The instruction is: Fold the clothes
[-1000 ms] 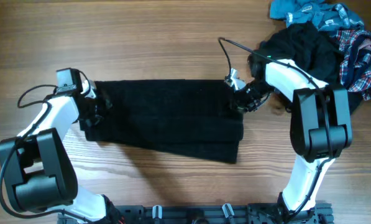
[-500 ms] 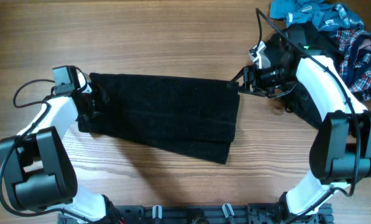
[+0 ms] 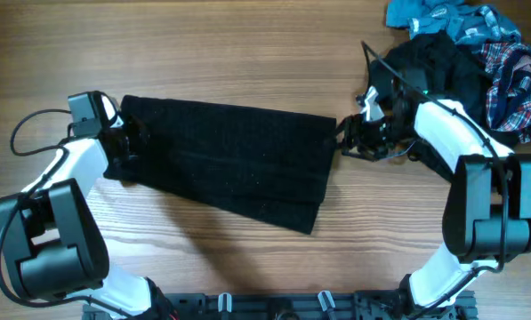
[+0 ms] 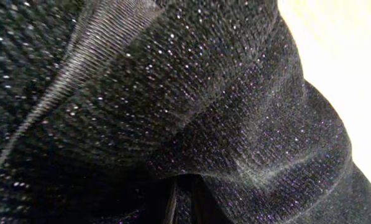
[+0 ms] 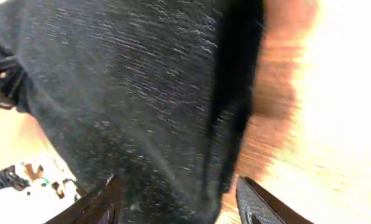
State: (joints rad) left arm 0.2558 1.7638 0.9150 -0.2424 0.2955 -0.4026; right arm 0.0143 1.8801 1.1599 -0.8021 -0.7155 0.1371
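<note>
Overhead view: a black garment (image 3: 225, 164), folded into a long band, lies on the wooden table (image 3: 247, 53) between the two arms. Its cloth is dark and finely textured, and the layers show as stepped edges along the near side and at the right end. The long axis runs left to right, slightly slanted, with the right end nearer the robot's base. The left gripper (image 3: 123, 142) sits at the band's left short end. The left wrist view shows mostly bunched, speckled black knit drawn into a dark pinch at the bottom centre, so the jaws are closed on the garment. The right gripper (image 3: 347, 144) stands at the right short end; in the right wrist view its fingers (image 5: 104, 202) are spread wide, with the cloth's edge before them. A pile (image 3: 478, 53) of black, teal and plaid clothes lies at the far right corner, well apart from the band.
</note>
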